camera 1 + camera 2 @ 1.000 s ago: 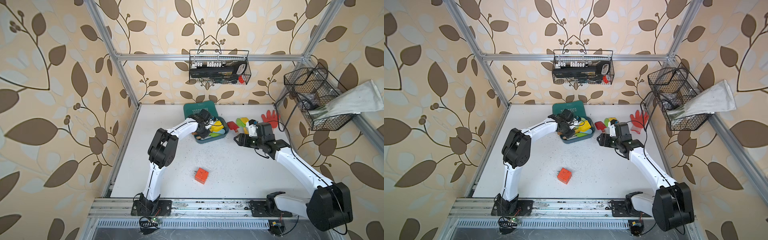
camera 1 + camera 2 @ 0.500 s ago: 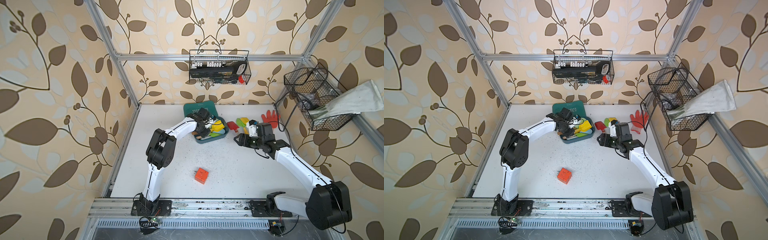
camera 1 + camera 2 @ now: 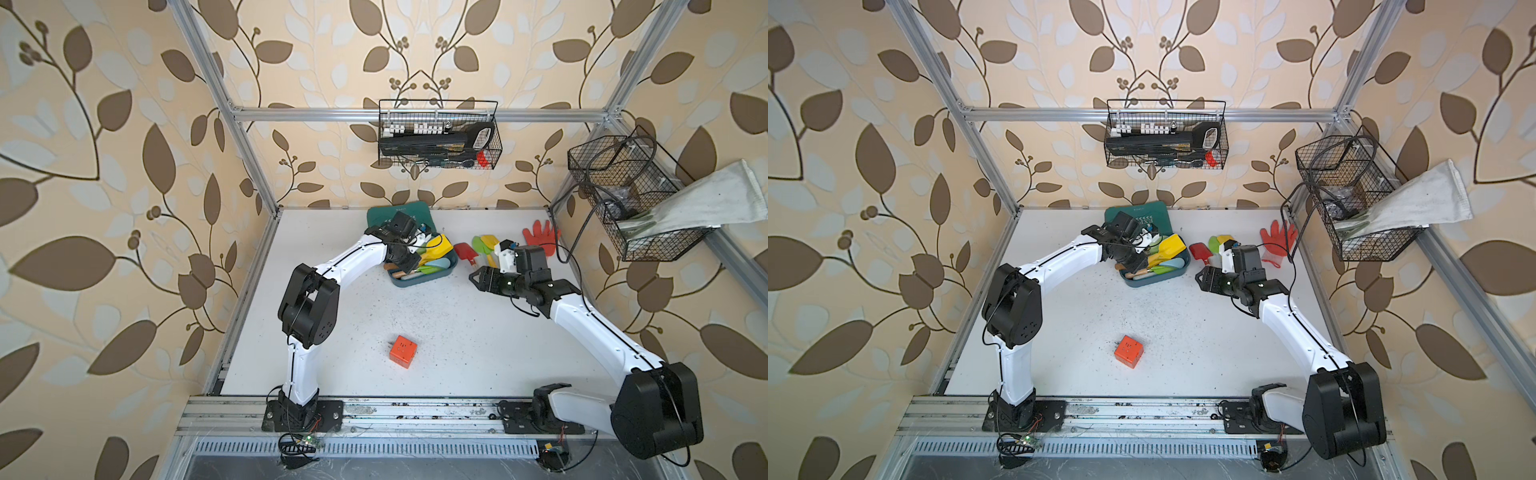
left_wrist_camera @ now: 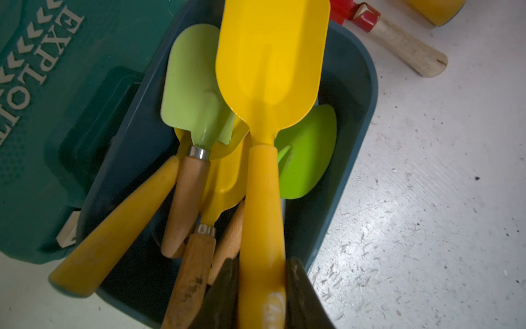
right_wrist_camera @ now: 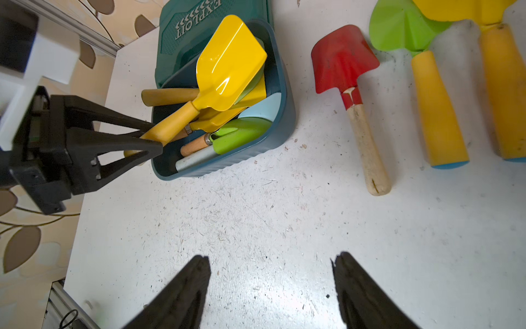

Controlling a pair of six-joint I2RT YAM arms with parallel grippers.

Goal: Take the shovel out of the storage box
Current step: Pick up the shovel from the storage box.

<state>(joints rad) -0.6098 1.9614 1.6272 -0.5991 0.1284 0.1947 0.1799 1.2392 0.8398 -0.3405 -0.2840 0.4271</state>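
The left gripper is clamping tight on the butt end of the yellow shovel, whose blade is riding tilted above the other trowels. It is not yet out of the teal storage box, and its tip is overhanging the rim beside the green EXPLOIT case. To me it is looking like a light, stiff scoop with a smooth, maybe slippery handle. Held this near the end, I'd expect the blade to swing, so a hold closer to the neck would steady it. The right gripper is hanging with its jaws apart over the bare table. Against a second ago, the left elbow has swung outward and the wrist has edged back, while the right arm hasn't budged.
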